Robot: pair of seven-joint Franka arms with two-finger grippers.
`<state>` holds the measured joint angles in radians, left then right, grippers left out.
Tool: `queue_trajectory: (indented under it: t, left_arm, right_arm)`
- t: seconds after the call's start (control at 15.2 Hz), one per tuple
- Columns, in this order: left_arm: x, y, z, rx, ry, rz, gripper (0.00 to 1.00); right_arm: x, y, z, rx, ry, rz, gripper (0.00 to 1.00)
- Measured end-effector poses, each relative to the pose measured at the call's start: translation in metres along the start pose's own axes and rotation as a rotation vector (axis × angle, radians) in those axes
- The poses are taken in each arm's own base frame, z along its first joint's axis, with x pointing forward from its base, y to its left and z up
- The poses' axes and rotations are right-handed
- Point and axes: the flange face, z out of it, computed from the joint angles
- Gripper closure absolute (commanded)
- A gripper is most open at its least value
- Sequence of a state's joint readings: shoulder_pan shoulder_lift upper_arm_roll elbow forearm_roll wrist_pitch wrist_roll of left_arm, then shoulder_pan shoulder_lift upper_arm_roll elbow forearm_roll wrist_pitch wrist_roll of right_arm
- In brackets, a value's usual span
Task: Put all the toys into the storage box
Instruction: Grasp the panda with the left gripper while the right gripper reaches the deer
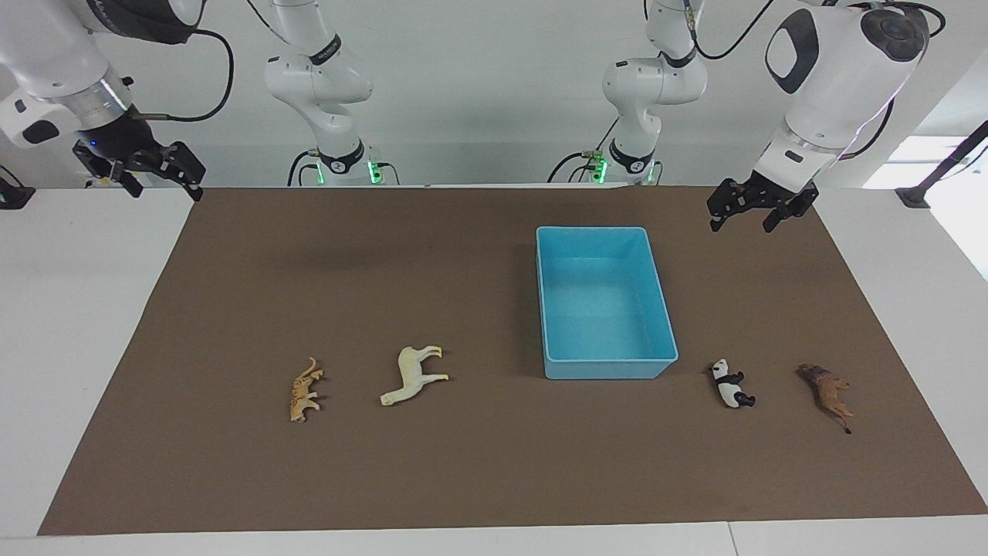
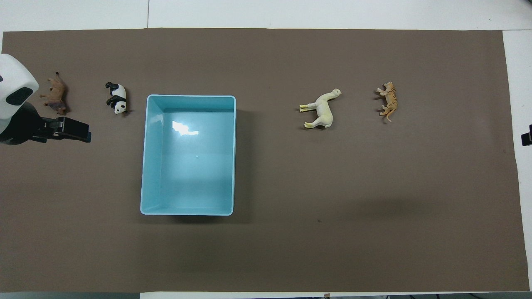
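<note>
The light blue storage box (image 1: pixel 546 309) (image 2: pixel 149 166) stands empty on the brown mat. Four toys lie on their sides in a row farther from the robots. The tan spotted cat (image 1: pixel 305 390) (image 2: pixel 388 99) and the cream-white horse (image 1: pixel 413 376) (image 2: pixel 322 110) lie toward the right arm's end. The panda (image 1: pixel 729 384) (image 2: pixel 117 98) and the brown lion (image 1: pixel 827 392) (image 2: pixel 56 94) lie toward the left arm's end. My left gripper (image 1: pixel 742 224) (image 2: pixel 79 132) is open and empty, raised over the mat beside the box. My right gripper (image 1: pixel 162 189) (image 2: pixel 527 135) is open and empty, raised over the mat's edge.
The brown mat (image 1: pixel 309 270) (image 2: pixel 332 199) covers most of the white table (image 1: pixel 69 347). Both arm bases (image 1: pixel 340 158) stand at the robots' edge of the table.
</note>
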<state>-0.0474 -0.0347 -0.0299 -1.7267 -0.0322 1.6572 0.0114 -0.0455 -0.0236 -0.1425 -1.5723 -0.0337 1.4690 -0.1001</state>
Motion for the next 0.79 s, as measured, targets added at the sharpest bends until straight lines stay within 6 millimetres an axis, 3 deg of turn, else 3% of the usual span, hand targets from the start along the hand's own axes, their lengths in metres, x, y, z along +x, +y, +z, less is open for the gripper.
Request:
queue_trajectory:
  t: [0.33, 0.79]
  left_arm:
    - [0.001, -0.001, 0.0, 0.0, 0.005, -0.001, 0.0]
    - [0.011, -0.019, -0.007, 0.001, 0.111, -0.034, 0.0]
  right_arm:
    - [0.0, -0.002, 0.0, 0.0, 0.0, -0.003, 0.0]
    - [0.0, -0.005, 0.0, 0.0, 0.0, -0.008, 0.0]
